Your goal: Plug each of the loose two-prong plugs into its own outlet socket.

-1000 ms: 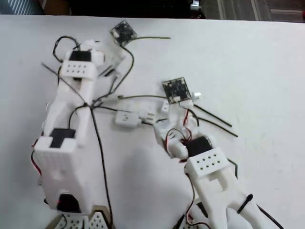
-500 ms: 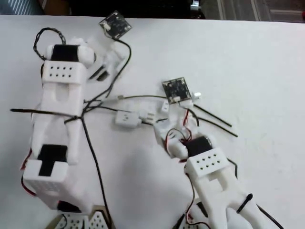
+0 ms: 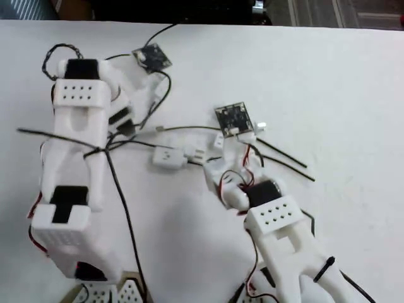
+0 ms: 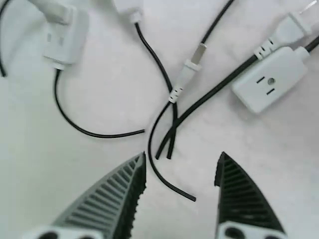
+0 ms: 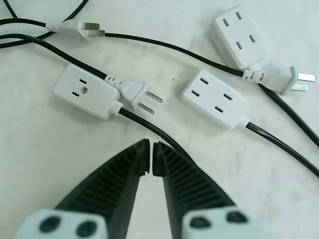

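One plug on the desk [image 3: 328,95] looks plugged in already, so only part of the job is left. The left tool [image 4: 180,164] gapes wide and empty; the right tool [image 5: 150,147] is nearly closed, gripping nothing. The outlet socket [image 3: 167,156] sits mid-desk, with a loose plug [image 3: 194,151] at its three o'clock.

white plugs [image 5: 142,99] and sockets [image 5: 215,98], black cords [image 5: 164,47], white table [image 5: 50,149].

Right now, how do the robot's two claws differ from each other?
The left gripper is open, its jaws wide apart; the right gripper is shut. The left gripper points at crossed black cords; the right gripper points toward a white socket block. Both hold nothing.
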You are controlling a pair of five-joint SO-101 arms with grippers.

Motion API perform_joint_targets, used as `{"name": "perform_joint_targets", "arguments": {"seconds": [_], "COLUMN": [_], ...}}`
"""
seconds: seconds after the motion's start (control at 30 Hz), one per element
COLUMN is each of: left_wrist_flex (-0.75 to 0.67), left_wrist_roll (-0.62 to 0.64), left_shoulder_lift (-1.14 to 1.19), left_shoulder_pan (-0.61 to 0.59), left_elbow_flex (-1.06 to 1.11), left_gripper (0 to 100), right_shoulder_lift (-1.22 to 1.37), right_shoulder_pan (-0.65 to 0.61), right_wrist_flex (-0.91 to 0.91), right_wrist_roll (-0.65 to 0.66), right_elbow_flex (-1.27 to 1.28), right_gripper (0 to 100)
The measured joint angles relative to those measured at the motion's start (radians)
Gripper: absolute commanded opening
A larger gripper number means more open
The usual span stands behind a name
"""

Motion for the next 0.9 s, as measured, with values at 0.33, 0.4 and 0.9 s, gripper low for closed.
{"name": "perform_joint_targets", "arguments": {"seconds": [0.33,0.4,0.9], "left_wrist_flex": [0.060,0.051,-0.086], "left_wrist_roll": [0.018,0.044,0.040], "left_shoulder_lift": [0.049,0.049,0.049], "left_shoulder_pan": [0.161,0.199,0.298], "left_elbow_flex": [0.000,0.000,0.176], "left_gripper": [23,23,23], "right_shoulder_lift": [0.000,0.000,-0.003], "right_shoulder_pan": [0.247,0.301,0.384], "right_wrist_flex": [0.000,0.000,0.000], "right_wrist_roll": [0.000,0.000,-0.064], "right_elbow_flex": [-0.037,-0.054,-0.074], "right_gripper": [1.8,1.8,1.8]}}
